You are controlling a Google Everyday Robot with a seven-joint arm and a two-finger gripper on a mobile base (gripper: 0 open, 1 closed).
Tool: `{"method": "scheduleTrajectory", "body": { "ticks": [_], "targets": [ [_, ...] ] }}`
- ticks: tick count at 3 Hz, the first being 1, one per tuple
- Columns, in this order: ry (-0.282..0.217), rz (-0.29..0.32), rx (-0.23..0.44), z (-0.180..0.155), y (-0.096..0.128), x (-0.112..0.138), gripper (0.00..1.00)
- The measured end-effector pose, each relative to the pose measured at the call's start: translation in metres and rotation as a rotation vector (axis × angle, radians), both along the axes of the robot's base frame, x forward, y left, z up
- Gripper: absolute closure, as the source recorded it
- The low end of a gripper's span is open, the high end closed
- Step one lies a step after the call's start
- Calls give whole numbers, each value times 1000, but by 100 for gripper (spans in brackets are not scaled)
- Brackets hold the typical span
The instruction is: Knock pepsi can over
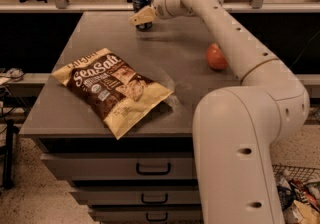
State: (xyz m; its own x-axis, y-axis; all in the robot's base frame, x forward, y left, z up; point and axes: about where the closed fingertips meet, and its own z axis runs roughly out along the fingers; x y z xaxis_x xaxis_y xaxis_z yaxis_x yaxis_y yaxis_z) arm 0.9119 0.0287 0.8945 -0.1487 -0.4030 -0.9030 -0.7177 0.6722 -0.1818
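The pepsi can [141,3] stands upright at the far edge of the grey table [190,68], dark blue with a silver top. My gripper [141,18] is right in front of the can, its cream fingers covering the can's lower part, at or very near its side. My arm reaches across the table from the lower right.
A Sea Salt chip bag [111,88] lies on the front left of the table. A red apple [217,57] sits on the right, close under my arm. Drawers [150,168] are below the tabletop. Office chairs stand behind the table.
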Motion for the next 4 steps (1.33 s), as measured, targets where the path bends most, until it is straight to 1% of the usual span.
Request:
{"method": "scheduleTrajectory", "body": {
  "ticks": [1,2,3,4],
  "targets": [
    [7,-24,26,-5,4,12,21],
    [5,-57,44,-5,-1,20,44],
    [-24,-75,53,9,-11,20,68],
    [-53,-62,61,32,-21,10,90]
  ]
}}
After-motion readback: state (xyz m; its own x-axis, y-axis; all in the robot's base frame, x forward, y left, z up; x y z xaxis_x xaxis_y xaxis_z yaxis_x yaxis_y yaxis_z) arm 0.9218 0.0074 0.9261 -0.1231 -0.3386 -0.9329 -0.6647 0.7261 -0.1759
